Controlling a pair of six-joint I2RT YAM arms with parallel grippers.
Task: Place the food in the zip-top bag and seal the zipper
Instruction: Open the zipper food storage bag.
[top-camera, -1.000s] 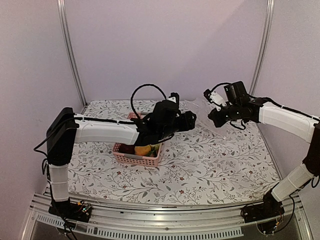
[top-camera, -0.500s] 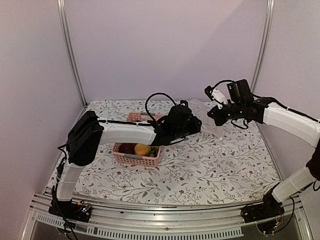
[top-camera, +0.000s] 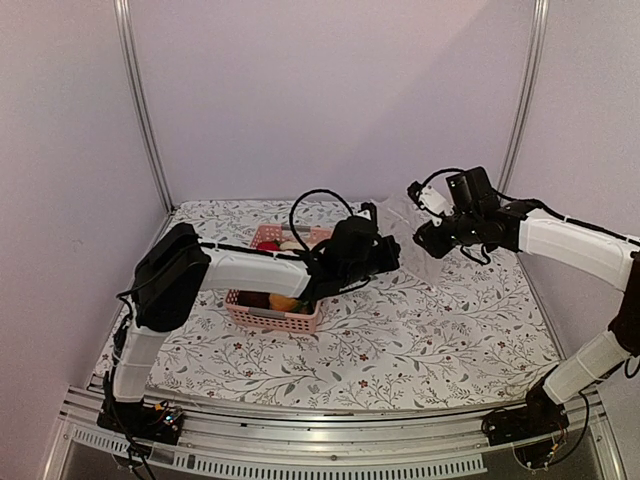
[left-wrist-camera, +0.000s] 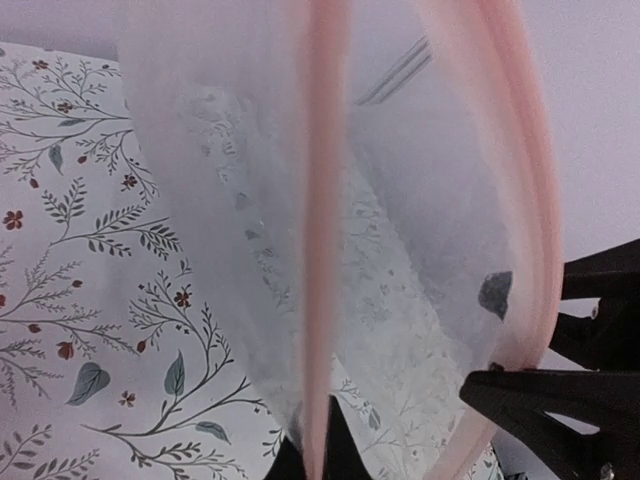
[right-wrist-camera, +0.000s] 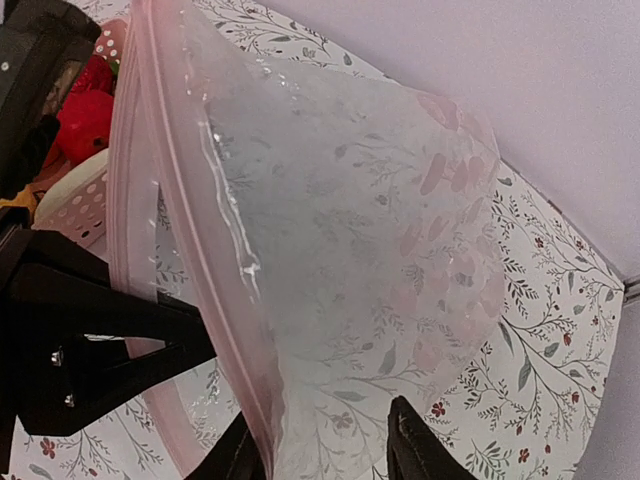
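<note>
Holding food (top-camera: 283, 300), pink basket (top-camera: 272, 319), left jaws pinching zip-top bag (right-wrist-camera: 350, 250), right jaws parted

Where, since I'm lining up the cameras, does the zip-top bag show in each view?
Top external: zip-top bag, faint, right of centre, toward the back.
Left wrist: it fills the middle, its pink zipper running upright.
Right wrist: it fills the centre, mouth at left.
Shared landmark: the floral tablecloth, in all three.
</note>
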